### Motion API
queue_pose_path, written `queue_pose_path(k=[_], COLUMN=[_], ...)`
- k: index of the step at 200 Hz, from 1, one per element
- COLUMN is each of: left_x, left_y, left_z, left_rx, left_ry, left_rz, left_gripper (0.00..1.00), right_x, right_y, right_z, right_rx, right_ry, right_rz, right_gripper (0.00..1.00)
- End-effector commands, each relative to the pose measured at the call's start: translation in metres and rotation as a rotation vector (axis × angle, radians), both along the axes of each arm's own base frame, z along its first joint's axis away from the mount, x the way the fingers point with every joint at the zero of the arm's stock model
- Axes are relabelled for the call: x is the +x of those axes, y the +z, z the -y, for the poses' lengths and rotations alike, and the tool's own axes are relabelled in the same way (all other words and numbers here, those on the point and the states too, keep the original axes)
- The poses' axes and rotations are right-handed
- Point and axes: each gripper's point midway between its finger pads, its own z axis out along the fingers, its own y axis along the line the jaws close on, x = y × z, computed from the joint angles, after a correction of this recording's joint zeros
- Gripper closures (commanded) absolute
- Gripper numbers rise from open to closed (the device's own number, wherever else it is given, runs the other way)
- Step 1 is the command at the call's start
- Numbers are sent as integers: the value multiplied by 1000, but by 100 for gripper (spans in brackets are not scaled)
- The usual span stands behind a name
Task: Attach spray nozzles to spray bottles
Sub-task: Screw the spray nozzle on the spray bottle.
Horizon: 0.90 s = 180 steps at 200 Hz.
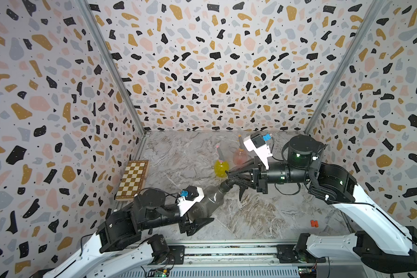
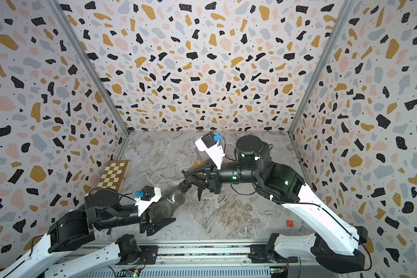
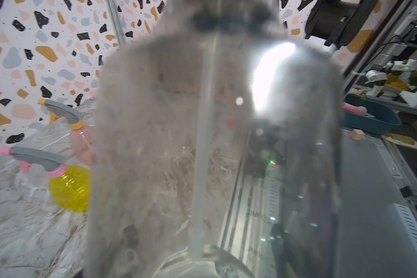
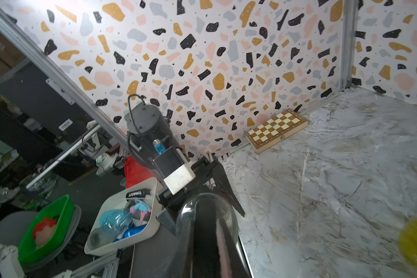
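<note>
My left gripper (image 1: 199,213) is shut on the base of the smoky grey spray bottle (image 1: 210,199) (image 2: 171,199), holding it tilted above the table with its neck toward the right arm. The bottle fills the left wrist view (image 3: 154,144), with a dip tube (image 3: 204,144) inside it. The black spray nozzle (image 1: 226,184) (image 2: 185,185) sits on that neck, and my right gripper (image 1: 231,177) is shut on it. Behind stand the yellow bottle (image 1: 220,168) (image 3: 69,187) with a grey, pink-trigger nozzle (image 3: 37,157) and the pink bottle (image 1: 240,156) with a grey, orange-trigger nozzle (image 3: 63,112).
A folded chessboard (image 1: 133,179) lies against the left wall. A small red piece (image 1: 314,223) sits on the marble table near the front right. Off the table's edge, the right wrist view shows a white bin (image 4: 154,190) with a blue bottle.
</note>
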Motion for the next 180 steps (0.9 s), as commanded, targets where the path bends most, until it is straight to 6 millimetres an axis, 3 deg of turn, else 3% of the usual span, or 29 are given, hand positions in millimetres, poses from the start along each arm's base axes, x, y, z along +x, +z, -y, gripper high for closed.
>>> queue_pose_path(k=[1,19,52,112,159,180], left_x=[28,38,35,24,21,22], left_y=[61,56,49,38,40,40], left_z=[8,11,17,14,15,16], left_rx=[-157,-132,-121,-104,-163,-188], left_ry=[97,137,101,67,60,68], left_rz=[189,193,174,125,107,98], left_gripper=[100,100,100,100,100,100], right_x=[12,12,22,33,24,17], right_y=[-43,-55,-49,-4,38,58], right_z=[-17,-26,-32,-17,-6,3], right_rx=[-92,-93,-100,-50,39,87], right_ry=[-110,-162,-240,-289,-241,-224], right_rz=[-199,-283,-301,-132,18,94], right_gripper=[100,100,100,72,45,38])
